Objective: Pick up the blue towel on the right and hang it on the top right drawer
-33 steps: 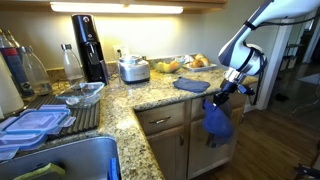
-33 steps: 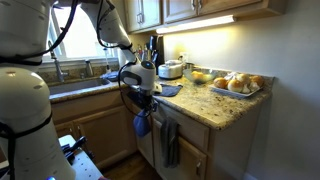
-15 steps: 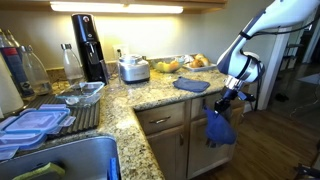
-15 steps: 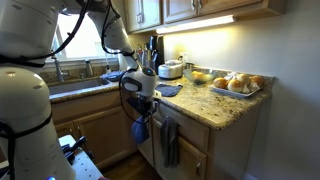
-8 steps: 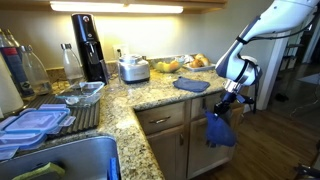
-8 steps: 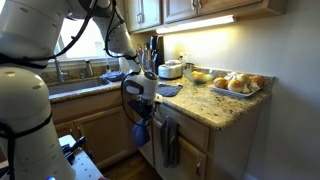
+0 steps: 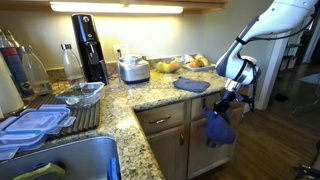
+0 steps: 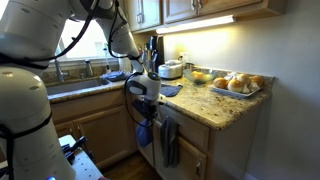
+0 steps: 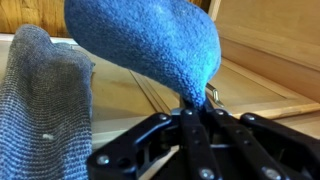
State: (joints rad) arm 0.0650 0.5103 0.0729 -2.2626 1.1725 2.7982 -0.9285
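My gripper (image 7: pixel 228 97) is shut on a blue towel (image 7: pixel 219 128), which hangs from it in front of the wooden drawers at the right end of the counter. In an exterior view the gripper (image 8: pixel 148 108) holds the towel (image 8: pixel 146 131) beside a grey towel (image 8: pixel 168 142) that hangs on the cabinet front. In the wrist view the gripper (image 9: pixel 192 108) pinches the blue towel (image 9: pixel 150 45), with the grey towel (image 9: pixel 45 110) to its left and a drawer front (image 9: pixel 260 55) behind. A second blue towel (image 7: pixel 190 85) lies on the granite counter.
The granite counter (image 7: pixel 150 95) holds a rice cooker (image 7: pixel 133 68), a black soda maker (image 7: pixel 88 45), a fruit bowl (image 7: pixel 166 66) and a tray of buns (image 8: pixel 238 84). A sink (image 7: pixel 60 160) and containers (image 7: pixel 35 122) stand at the left.
The gripper with the hanging blue towel has moved slightly closer to the drawer fronts and a little lower; the towel stays pinched.
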